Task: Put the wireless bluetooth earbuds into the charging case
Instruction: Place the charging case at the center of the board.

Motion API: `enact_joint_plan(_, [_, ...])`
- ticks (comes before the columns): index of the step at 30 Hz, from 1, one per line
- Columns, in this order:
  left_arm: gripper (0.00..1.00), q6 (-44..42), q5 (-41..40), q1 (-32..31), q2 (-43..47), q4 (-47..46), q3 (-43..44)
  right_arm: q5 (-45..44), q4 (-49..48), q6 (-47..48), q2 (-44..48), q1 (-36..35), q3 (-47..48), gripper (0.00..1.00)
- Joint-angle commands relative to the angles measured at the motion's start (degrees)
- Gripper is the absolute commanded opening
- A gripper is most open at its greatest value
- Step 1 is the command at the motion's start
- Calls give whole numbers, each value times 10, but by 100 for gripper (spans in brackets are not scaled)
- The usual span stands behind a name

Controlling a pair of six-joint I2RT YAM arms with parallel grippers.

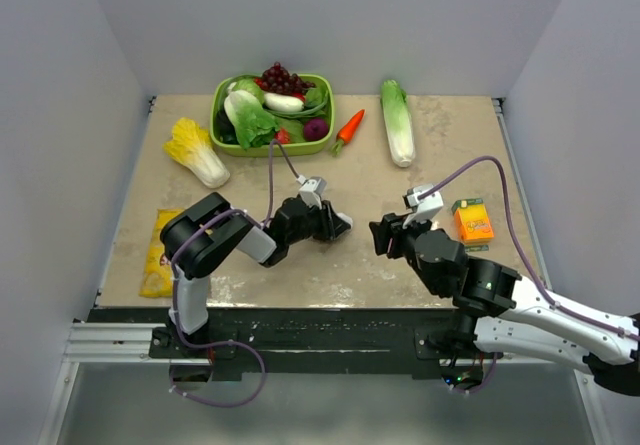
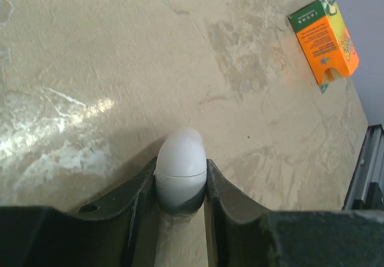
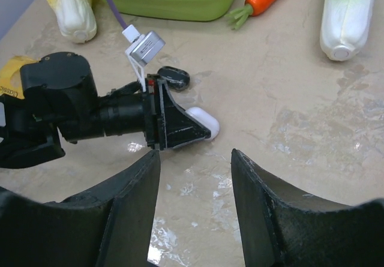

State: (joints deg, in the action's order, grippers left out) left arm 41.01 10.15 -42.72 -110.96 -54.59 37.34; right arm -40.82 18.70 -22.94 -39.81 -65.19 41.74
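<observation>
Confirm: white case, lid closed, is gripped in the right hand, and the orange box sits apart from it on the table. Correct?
Wrong hand. The left hand grips the white case, lid closed; the left wrist view shows it pinched between that hand's fingers. The right hand stands open and empty. The orange box does sit apart from it on the table.

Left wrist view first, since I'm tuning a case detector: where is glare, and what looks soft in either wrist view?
Left wrist: white glare streaks the table at left; the charging case is sharp, shadowed at its base. Right wrist: the fingers of the right pincer loom dark and soft in the foreground, the table beyond crisp.
</observation>
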Motion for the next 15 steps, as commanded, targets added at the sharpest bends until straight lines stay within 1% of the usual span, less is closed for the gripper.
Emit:
enact_joint_plan(1, [26, -1, -8, 13, -22, 34, 55, -9, -22, -8, -12, 0, -3, 55])
enact_joint_plan(2, [33, -2, -7, 15, -26, 44, 56, -10, -21, -7, -13, 0, -2, 55])
enact_joint_plan(4, [39, -2, -9, 18, -25, 58, 52, -11, -19, -4, -16, 0, -1, 55])
enact_joint_plan(5, [44, 0, -11, 20, -22, 65, 49, -11, -19, -4, -15, 0, -1, 55])
enact_joint_plan(7, [48, 6, -17, 24, -14, 92, 43, -10, -17, -3, -15, 0, 1, 56])
enact_joint_plan(8, [52, 8, -17, 29, -9, 98, 38, -9, -18, -1, -15, -1, 1, 56])
enact_joint_plan(10, [56, 13, -15, 37, 11, 100, 13, -8, -14, -1, -16, 0, 3, 56])
enact_joint_plan(11, [86, 13, -15, 45, 21, 102, 5, -9, -12, -2, -15, 0, 5, 56])
enact_joint_plan(13, [89, 13, -13, 55, 57, 120, -19, -10, -4, -4, -14, 0, 6, 56])
enact_joint_plan(14, [100, 14, -13, 67, 72, 127, -29, -11, -2, -6, -12, 0, 6, 56])
enact_joint_plan(15, [100, 14, -18, 73, 92, 151, -38, -10, 0, -6, -11, 0, 6, 56])
